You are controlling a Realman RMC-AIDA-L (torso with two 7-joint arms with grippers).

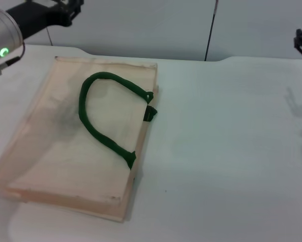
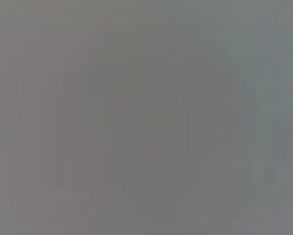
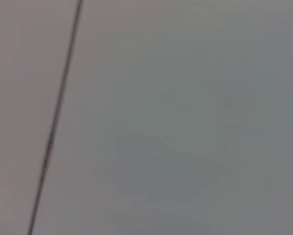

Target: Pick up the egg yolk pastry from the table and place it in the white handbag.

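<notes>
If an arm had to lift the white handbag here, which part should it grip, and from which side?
The green rope handle is the best hold. The white handbag lies flat on the table, so its body offers no thin edge, while the handle arcs across the upper face. Coming from above, jaws across the rope near the top of its curve, looks most workable.

Plain grey wall (image 1: 140, 25) behind, split by one dark vertical seam (image 1: 209, 30); soft, even light.
</notes>
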